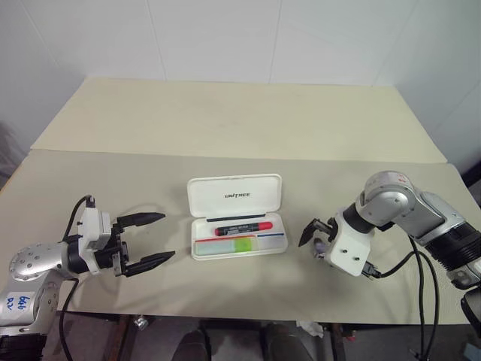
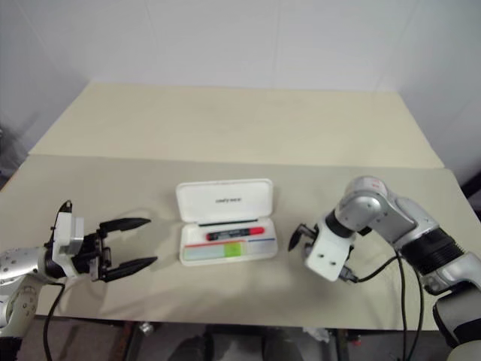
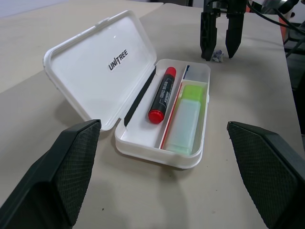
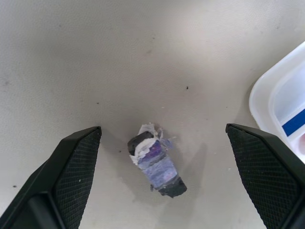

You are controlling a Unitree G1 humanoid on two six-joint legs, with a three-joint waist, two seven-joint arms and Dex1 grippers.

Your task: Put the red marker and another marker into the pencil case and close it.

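Observation:
The white pencil case [image 1: 234,194] lies open at the table's middle, its lid with the dark print tipped back. The red marker [image 1: 243,226] rests in the tray's rear channel. A pale mint marker with a green section [image 1: 235,244] lies in the front channel beside it. My left gripper [image 1: 167,236] is open, held level to the left of the case with its fingers pointing at it, a short gap away. My right gripper [image 1: 314,239] is open to the right of the case, pointing steeply down over a small grey-purple stub [image 4: 156,167] on the table.
The beige table [image 1: 225,120] stretches far behind the case, with a seam across it. The small stub [image 3: 218,56] sits just off the case's right end. Cables hang from my right arm near the table's front edge [image 1: 398,267].

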